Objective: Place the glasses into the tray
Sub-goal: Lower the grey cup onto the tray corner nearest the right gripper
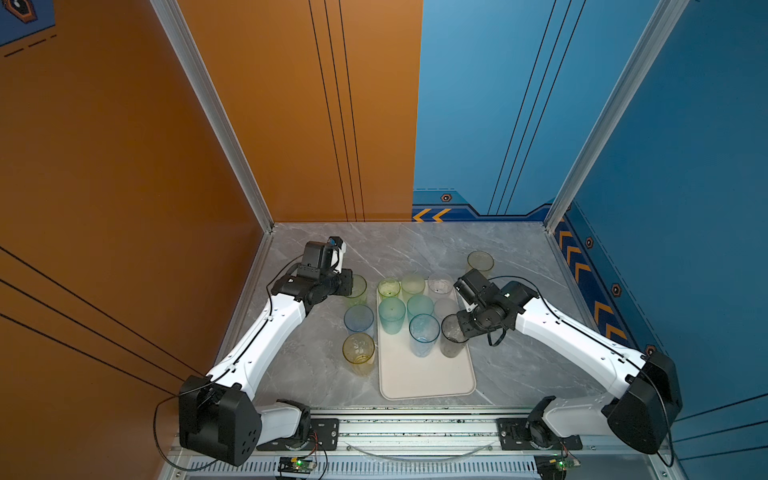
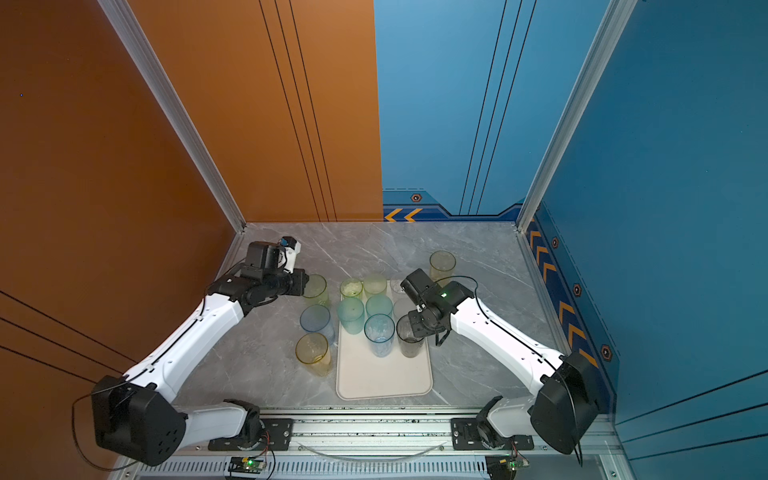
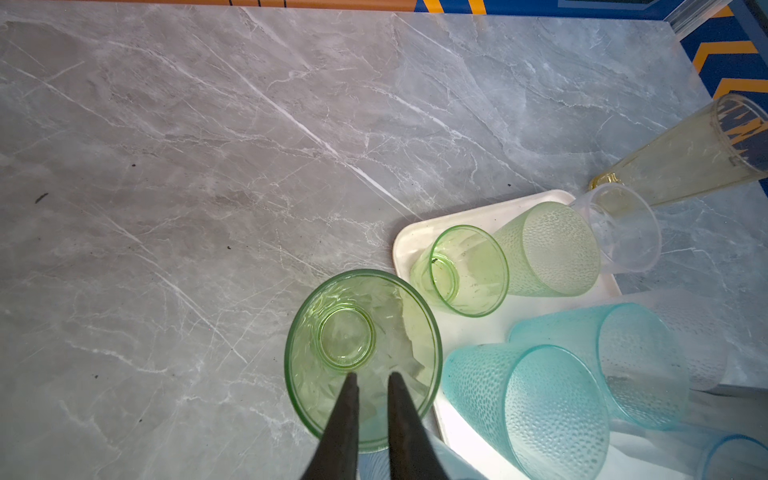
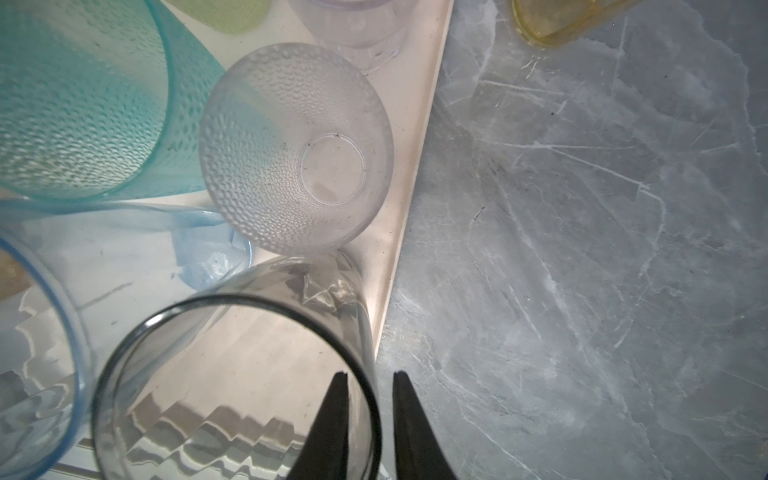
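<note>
Right wrist view puts me just behind the right pincer [image 4: 370,372]. Its two black fingers stand a little spread, one inside and one outside the wall of the smoky grey glass [image 4: 228,395]. There is a thin gap on each side, so it is not pinching. This glass stands upright in the tray [image 4: 409,199], close against the rim. Just ahead of the fingertips stands the frosted glass [image 4: 295,145]; I cannot tell if the two touch. On the inner finger's side are the blue glass [image 4: 41,332] and, further ahead, the teal glass [image 4: 83,104], both in the tray. On the outer finger's side lies the marble table [image 4: 582,249].

The left pincer [image 3: 372,376] hangs over the mouth of the green glass [image 3: 345,332], its fingers close together with a narrow slit between them. They grip nothing. This glass stands on the table, just beside a corner of the tray. In a top view, the pale blue glass [image 1: 358,320] and the yellow glass [image 1: 358,351] stand on the table behind this pincer, toward the robot's base. The amber glass [image 1: 480,262] stands on the table beyond the right pincer.
</note>
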`<state>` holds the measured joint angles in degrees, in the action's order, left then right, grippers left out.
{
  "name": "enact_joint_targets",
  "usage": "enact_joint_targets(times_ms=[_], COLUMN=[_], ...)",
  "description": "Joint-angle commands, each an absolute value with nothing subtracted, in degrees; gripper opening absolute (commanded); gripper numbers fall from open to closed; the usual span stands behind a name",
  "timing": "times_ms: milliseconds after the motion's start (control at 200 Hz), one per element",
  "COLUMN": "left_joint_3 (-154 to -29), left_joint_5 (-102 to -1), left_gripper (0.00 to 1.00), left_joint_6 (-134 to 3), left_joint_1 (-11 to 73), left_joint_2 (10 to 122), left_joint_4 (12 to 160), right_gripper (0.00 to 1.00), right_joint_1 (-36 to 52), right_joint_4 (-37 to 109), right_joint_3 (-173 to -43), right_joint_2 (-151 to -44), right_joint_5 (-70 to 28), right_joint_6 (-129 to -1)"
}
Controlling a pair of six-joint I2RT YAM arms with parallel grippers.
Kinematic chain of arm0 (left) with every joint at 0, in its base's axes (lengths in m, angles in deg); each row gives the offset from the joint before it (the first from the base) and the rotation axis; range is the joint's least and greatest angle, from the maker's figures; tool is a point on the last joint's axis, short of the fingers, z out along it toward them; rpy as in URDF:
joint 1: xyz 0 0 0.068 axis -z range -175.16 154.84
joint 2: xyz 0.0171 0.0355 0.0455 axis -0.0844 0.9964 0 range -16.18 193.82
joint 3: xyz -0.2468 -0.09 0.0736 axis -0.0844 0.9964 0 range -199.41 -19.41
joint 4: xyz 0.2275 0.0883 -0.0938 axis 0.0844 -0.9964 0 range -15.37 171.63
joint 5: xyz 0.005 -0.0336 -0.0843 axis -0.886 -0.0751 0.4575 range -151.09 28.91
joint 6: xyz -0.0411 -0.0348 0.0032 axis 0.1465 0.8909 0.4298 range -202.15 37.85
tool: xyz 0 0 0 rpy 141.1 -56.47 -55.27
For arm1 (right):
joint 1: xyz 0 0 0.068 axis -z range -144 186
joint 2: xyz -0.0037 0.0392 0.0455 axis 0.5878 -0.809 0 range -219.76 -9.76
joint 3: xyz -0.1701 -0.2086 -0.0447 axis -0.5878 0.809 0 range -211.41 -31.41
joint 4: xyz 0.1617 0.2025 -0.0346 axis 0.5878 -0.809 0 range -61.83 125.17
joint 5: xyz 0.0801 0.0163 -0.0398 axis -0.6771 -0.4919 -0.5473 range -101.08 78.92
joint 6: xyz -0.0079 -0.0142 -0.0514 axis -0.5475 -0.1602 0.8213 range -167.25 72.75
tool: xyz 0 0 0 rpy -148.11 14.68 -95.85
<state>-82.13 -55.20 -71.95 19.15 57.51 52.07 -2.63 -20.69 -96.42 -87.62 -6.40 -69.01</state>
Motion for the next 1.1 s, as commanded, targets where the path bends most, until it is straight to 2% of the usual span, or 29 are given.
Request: enact_joint_targets(times_ms=[0, 501, 756, 1097], left_joint_3=[-83.9, -85.2, -87.1, -89.1], left_joint_5=[-55.9, -61.1, -64.8, -63.7], left_gripper=[0.16, 0.16, 0.16, 0.15], left_joint_6=[-73.3, -75.2, -75.8, -75.6], left_joint_1=[19.4, 19.3, 19.3, 19.3], left_joint_2=[57.9, 57.8, 59.3, 63.7], left_joint_4=[49.4, 43.4, 39.4, 38.7], right_gripper=[0.22, 0.35, 0.37, 0.36], right_joint_1=[-2.4, -0.2, 4.5, 6.7], right_joint_4=[-20.5, -21.6, -22.0, -18.1], right_joint_3=[-96.5, -100.3, -104.3, -106.9], right_joint_2=[-86.0, -81.7, -78.4, -79.3], right_joint_5=[-6.7, -6.2, -4.9, -6.3], right_joint_6=[-69.4, -67.6, -65.1, -63.6])
